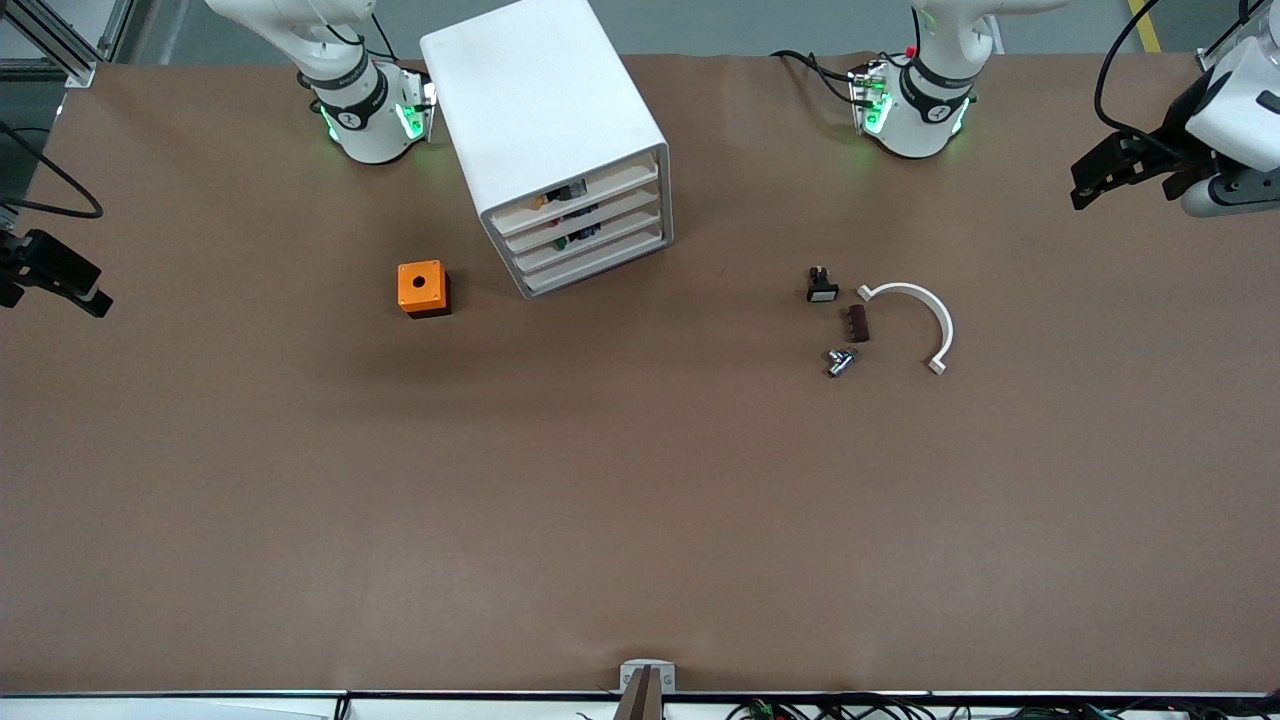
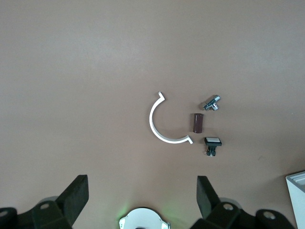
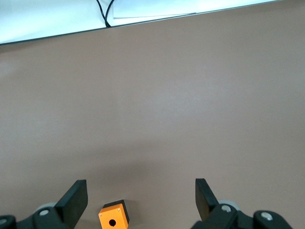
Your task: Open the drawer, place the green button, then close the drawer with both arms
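Front view: left gripper [image 1: 1105, 172] hung in the air over the left arm's end of the table [image 1: 640, 520], jaws spread, nothing between them. Right gripper [image 1: 55, 272] over the right arm's end, likewise spread and empty. Both well apart from everything on the table.

Cabinet [image 1: 545, 110] standing between the two bases, turned a little toward the left arm's end. Drawers [image 1: 592, 246] stacked in its front, all pushed in. Green speck [image 1: 561, 240] among dark bits in the gap between trays – whether the button, cannot tell. Orange box [image 1: 423, 289] beside the cabinet, toward the right arm's end. Toward the left arm's end, a loose cluster: black part [image 1: 822, 287], brown block [image 1: 857, 323], metal fitting [image 1: 838, 361] and white arc [image 1: 915, 320], close together.

Left wrist view: gripper [image 2: 141, 195] looking down from high up, fingers [image 2: 76, 195] wide. White arc [image 2: 159, 125], brown block [image 2: 198, 122], metal fitting [image 2: 210, 102] and black part [image 2: 212, 143] lying in the open – cabinet corner [image 2: 298, 191] at the edge.

Right wrist view: gripper [image 3: 140, 198] open over bare table [image 3: 152, 95], orange box [image 3: 114, 217] below, between the fingers.
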`<state>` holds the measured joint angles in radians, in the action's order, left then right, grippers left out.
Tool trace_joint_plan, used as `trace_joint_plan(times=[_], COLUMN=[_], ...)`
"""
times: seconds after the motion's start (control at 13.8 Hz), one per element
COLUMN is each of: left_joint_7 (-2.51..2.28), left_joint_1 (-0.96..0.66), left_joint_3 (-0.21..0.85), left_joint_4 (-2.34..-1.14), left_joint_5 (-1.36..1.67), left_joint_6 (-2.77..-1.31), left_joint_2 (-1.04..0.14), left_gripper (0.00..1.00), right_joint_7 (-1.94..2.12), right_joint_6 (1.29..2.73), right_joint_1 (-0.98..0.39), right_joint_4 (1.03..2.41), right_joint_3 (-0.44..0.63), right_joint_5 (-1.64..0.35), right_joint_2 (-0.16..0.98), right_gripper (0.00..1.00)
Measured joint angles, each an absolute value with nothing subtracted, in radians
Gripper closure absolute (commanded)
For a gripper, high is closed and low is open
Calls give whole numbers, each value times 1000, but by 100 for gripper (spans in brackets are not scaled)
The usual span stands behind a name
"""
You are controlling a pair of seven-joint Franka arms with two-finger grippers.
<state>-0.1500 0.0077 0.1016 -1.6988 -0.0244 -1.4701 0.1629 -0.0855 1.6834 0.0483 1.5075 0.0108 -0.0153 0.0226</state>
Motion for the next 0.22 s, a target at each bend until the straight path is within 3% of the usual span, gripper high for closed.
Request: trace_joint_plan(times=[0.22], left_joint_7=[-147], left_joint_1=[5], left_joint_3=[103], left_joint_4=[-1694], left_joint_5=[-24], left_joint_6=[-1476], left_joint_2=[158], left_gripper=[0], right_joint_7=[-85], right_joint_6=[1671], right_joint_1=[53], right_joint_4=[1503], right_joint_3=[11], right_joint_5=[-15], right_joint_2=[23], right_gripper=[0])
